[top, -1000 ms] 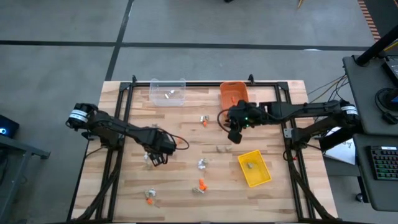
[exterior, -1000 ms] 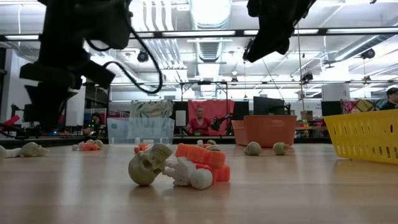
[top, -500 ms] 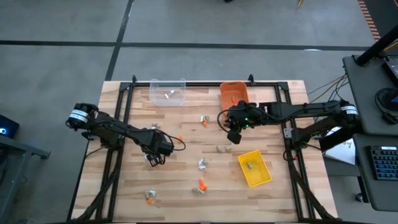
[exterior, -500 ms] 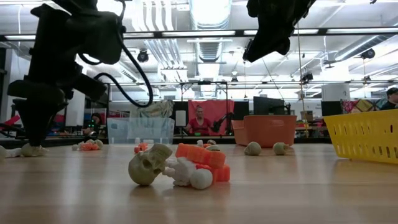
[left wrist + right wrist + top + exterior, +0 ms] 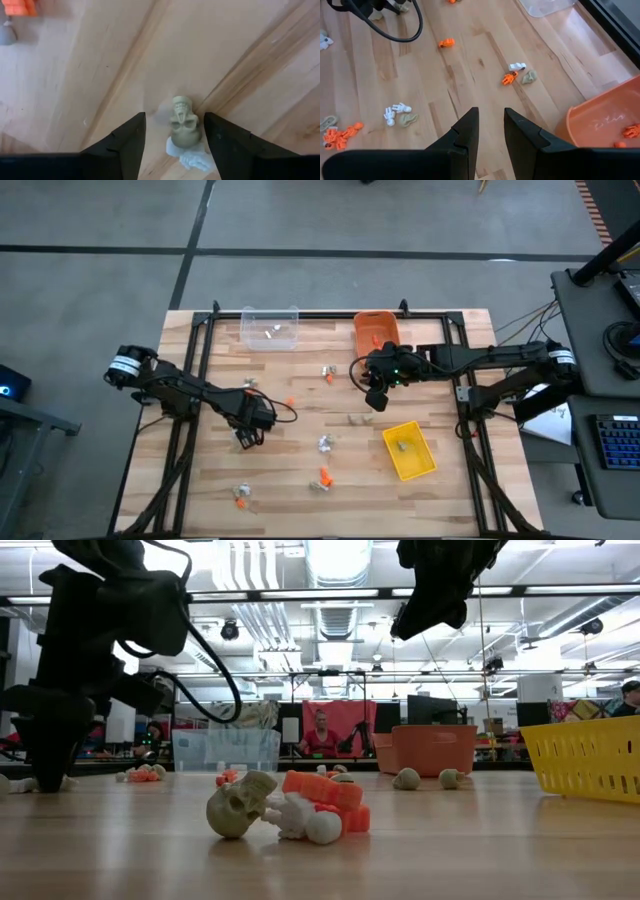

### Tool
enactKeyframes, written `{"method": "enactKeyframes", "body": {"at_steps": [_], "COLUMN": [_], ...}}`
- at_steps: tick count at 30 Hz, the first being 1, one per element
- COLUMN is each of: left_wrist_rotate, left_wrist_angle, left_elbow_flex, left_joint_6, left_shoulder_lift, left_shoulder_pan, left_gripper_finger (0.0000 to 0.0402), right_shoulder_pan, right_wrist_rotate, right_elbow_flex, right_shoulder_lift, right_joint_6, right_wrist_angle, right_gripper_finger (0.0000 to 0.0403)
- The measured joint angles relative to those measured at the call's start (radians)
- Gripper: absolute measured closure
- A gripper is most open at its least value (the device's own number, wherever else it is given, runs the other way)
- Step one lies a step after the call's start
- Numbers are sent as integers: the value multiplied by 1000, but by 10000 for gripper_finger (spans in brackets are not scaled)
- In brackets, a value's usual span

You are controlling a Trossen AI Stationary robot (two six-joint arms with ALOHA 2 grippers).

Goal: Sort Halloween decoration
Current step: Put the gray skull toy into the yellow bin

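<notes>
Left pincer (image 5: 174, 137) open astride tan skull trinket (image 5: 184, 127), lengthwise between fingers

1. The table (image 5: 440, 340) is light brown wood with stripes
2. One bin (image 5: 376, 331) is orange, one bin (image 5: 409, 450) is yellow, one bin (image 5: 270, 328) is see-through
3. The little skull (image 5: 183, 123) is dull tan
4. Both arms are black

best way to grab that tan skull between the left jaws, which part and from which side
Grip the tan skull across its rounded cranium, coming straight down from above. It lies flat on the table with the left gripper open and one jaw on each side, so closing there likely squeezes its widest, firmest part. A white piece touches it at one end; keep the jaws clear of that.
</notes>
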Motion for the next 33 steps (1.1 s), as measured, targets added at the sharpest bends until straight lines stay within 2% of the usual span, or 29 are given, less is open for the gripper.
{"method": "enactKeyframes", "body": {"at_steps": [7,13,16,21,25,28,33], "left_wrist_rotate": [-6,-83,-101,-150,-166,-167,-167], "left_wrist_angle": [-1,-4,-2,29,161,322,702], "left_elbow_flex": [26,70,102,162,187,190,184], "left_joint_6": [50,85,112,173,248,328,512], "left_shoulder_lift": [5,6,4,-16,-54,-82,-100], "left_shoulder_pan": [0,0,0,-2,-2,-2,-2], "left_gripper_finger": [292,363,380,381,380,380,380], "right_shoulder_pan": [0,4,11,46,89,131,210], "right_wrist_rotate": [0,0,-1,-1,0,0,0], "right_elbow_flex": [0,0,-1,-1,-8,-26,-121], "right_shoulder_lift": [0,-2,-10,-17,-17,-17,-18], "right_joint_6": [-2,-2,0,-2,-2,-20,-106], "right_wrist_angle": [0,-3,-10,-10,-6,26,266], "right_gripper_finger": [323,323,323,323,323,323,323]}}
